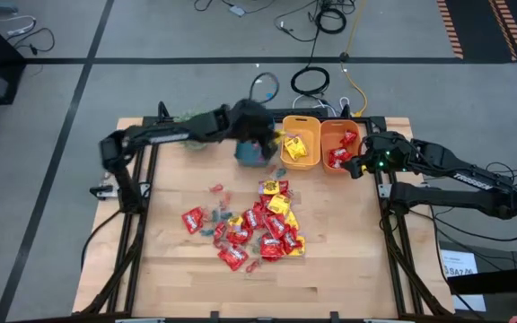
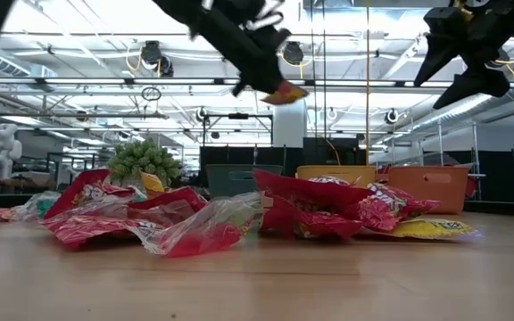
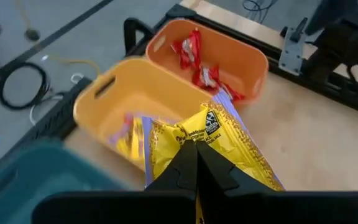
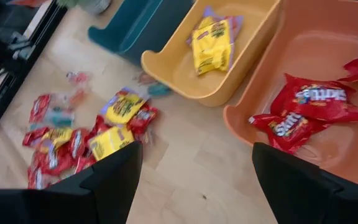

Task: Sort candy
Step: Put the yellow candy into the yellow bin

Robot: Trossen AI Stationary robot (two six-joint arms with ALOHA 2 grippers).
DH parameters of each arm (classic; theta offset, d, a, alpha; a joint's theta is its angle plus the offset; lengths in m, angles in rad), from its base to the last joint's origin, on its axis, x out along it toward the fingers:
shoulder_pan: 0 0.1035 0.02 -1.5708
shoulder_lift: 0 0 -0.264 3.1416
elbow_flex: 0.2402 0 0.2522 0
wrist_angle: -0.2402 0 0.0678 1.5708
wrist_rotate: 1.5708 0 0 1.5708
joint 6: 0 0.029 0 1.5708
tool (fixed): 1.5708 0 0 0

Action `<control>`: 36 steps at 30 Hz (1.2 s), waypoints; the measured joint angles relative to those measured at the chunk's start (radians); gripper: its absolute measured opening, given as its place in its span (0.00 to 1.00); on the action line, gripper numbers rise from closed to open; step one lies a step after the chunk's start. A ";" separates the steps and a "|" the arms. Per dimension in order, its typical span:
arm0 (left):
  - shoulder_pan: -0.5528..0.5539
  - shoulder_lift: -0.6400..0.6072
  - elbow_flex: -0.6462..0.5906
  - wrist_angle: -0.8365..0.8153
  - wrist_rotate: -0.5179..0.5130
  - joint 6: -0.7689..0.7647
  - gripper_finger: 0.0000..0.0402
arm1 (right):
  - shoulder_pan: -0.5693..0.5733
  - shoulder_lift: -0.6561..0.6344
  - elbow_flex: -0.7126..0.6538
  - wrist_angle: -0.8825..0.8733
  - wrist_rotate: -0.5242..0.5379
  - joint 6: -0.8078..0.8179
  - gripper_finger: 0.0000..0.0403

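Overhead, left gripper [image 3: 196, 163] hangs at the left rim of the yellow bin [image 3: 114, 102], fingers pinched tight on a yellow packet [image 3: 219, 140]; packet dangles clear of the tabletop [image 1: 169, 269], partly over the bin's edge. Another yellow packet [image 4: 212, 42] already lies inside that bin. Orange bin [image 4: 328, 56] sits touching the yellow one at the back edge, holding red packets [image 4: 309, 109]. Teal bin [image 4: 138, 22] stands on the yellow bin's other side, mostly hidden under the left arm in the high view.

Right gripper [image 4: 194, 165] hovers above the orange bin's near rim, fingers spread wide, holding nothing.

Main candy pile [image 1: 258, 229] of red and yellow packets lies mid-tabletop, well apart from the bins; bare wood all round it, widest toward the right edge. A few small pieces [image 1: 216, 189] are scattered just left of the pile.
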 joint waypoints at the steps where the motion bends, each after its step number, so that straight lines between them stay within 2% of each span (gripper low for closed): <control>1: 0.015 0.042 0.046 -0.006 0.020 0.021 0.00 | 0.000 0.000 0.000 0.000 0.011 0.011 0.74; 6: 0.055 0.225 0.277 -0.001 0.031 0.067 0.03 | 0.000 0.000 0.000 0.000 0.052 0.070 0.74; 10: 0.068 0.336 0.428 -0.008 0.033 0.116 0.11 | 0.000 0.000 0.000 0.000 0.053 0.108 0.74; 15: 0.064 0.411 0.547 -0.041 0.058 0.164 0.23 | 0.000 0.000 0.000 0.000 0.053 0.136 0.74; 24: 0.067 0.423 0.565 -0.075 0.071 0.207 0.42 | 0.000 0.003 0.000 0.000 0.074 0.136 0.74; 36: 0.065 0.423 0.565 -0.118 0.071 0.206 0.45 | 0.000 0.003 0.000 0.000 0.082 0.129 0.74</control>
